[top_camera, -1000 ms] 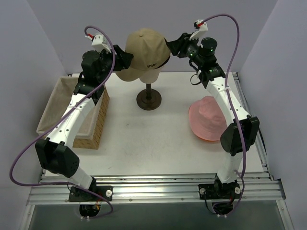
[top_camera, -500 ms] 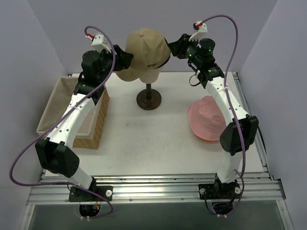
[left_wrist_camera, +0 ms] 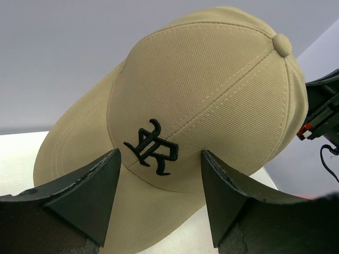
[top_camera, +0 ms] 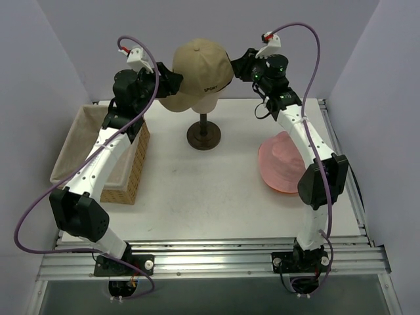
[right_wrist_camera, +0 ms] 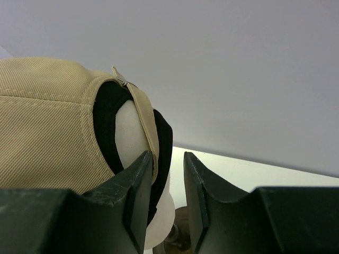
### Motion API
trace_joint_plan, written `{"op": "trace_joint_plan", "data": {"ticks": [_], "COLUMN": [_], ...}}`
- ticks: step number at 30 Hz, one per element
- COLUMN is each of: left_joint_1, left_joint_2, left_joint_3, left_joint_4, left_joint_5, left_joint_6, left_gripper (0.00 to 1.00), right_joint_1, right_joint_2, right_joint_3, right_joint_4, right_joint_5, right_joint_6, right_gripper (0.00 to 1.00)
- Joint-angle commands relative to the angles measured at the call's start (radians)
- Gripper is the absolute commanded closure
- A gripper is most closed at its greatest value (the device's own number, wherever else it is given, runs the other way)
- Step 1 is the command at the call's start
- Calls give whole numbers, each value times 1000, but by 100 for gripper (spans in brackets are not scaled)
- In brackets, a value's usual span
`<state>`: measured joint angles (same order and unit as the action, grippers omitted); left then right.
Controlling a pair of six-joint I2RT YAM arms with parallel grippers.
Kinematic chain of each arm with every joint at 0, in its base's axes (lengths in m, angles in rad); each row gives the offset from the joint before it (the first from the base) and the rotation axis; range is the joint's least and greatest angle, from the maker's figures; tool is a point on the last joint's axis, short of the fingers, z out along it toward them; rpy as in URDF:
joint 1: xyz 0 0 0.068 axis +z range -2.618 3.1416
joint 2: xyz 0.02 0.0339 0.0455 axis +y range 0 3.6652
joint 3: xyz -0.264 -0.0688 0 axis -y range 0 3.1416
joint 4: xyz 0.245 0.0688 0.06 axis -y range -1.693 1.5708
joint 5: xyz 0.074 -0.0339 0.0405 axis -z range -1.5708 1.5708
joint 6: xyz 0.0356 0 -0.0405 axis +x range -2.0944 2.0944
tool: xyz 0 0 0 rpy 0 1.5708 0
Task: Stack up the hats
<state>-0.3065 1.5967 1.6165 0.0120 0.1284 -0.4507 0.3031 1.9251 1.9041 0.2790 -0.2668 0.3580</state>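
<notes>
The tan cap [top_camera: 200, 65] with dark lettering sits on the cream head form [top_camera: 209, 102]. Its black inner band shows at the back round the form [right_wrist_camera: 132, 137]. My left gripper [top_camera: 172, 80] is open, its jaws wide on either side of the tan cap's front and brim [left_wrist_camera: 212, 95]. My right gripper [top_camera: 237, 64] is at the cap's back strap [right_wrist_camera: 139, 114], its jaws a narrow gap apart [right_wrist_camera: 168, 156] with the strap between them. The pale pink hat [top_camera: 285, 157] lies on the orange hat [top_camera: 279, 189] on the table at the right.
A wicker basket [top_camera: 134, 164] with a cloth lining stands at the left. The head form's dark round base [top_camera: 203, 136] stands at the table's back middle. Grey walls close in the back and both sides.
My right arm has shifted a little to the left, closer to the back of the cap. The left arm and the hats have not moved.
</notes>
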Motion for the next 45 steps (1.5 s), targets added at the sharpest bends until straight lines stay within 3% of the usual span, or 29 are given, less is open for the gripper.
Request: {"op": "trace_joint_plan", "data": {"ticks": [1,9,23,32,38,45], "left_joint_1": [1,-2,-28,-29,-29,-60], "left_joint_2": [11,19,-60,-187,-293,-445], "left_joint_3": [39,31,-89,-129,-147,-360], "left_joint_4": [51,54,118,92,-1,10], "left_joint_5": [4,8,11,-38,-78,-87], "left_joint_6": [9,7,-25,-8,-9,-49], "left_gripper": [30,30,30,30,30,30], "right_joint_1": [31,34,14,-5,-15,-28], "right_joint_2": [52,81,196,154,100,100], "right_joint_3": [12,36,249,259,259,291], "right_joint_4": [-86,-115,-208,-175,-123,-69], "right_joint_5": [-9,0,-98,-163,-196,-218], "right_joint_6": [-30,-37,-123,-146,-125,-67], "right_gripper": [74,74,69,62,52,41]}}
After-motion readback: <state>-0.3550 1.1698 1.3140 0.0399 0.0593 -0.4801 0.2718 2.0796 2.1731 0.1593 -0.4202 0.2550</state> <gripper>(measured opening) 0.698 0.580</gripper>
